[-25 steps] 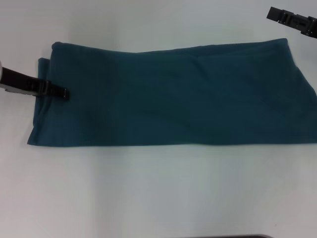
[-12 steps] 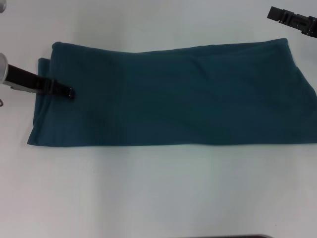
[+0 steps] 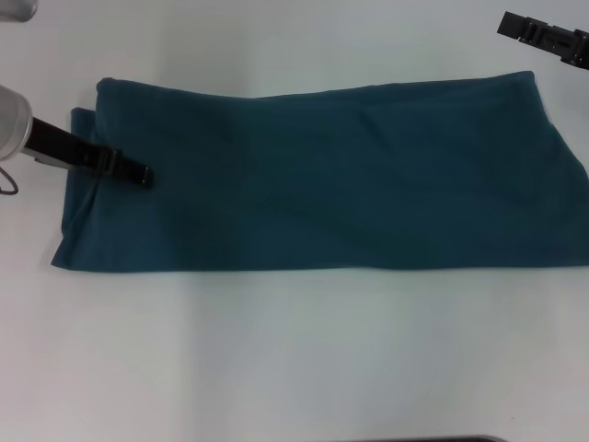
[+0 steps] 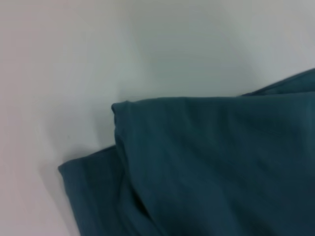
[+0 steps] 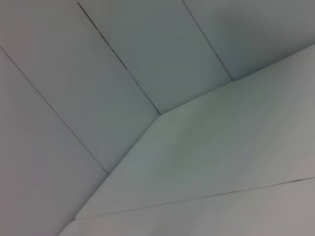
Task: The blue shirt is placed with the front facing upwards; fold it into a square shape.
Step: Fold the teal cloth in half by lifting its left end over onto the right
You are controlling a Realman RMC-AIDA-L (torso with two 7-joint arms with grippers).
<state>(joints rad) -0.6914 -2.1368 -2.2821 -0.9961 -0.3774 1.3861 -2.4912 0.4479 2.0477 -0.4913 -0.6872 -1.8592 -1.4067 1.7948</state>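
The blue shirt (image 3: 322,175) lies on the white table (image 3: 294,350), folded into one long dark teal band running left to right. Its lettering and collar are hidden. My left gripper (image 3: 140,175) reaches in from the left and sits low over the band's left end, a little inside the edge. The left wrist view shows the blue shirt (image 4: 211,167) as two stacked layers with a rounded folded corner on the table. My right gripper (image 3: 541,37) hangs above the table at the far right, beyond the shirt's far right corner and apart from it.
The white table (image 5: 221,147) has bare surface in front of the shirt and behind it. The right wrist view shows only the table's edge and pale wall panels (image 5: 98,59). A dark strip (image 3: 423,439) runs along the near edge.
My left gripper has slid to the right, from the shirt's left edge further onto the cloth. The shirt's outline and the right arm look unchanged.
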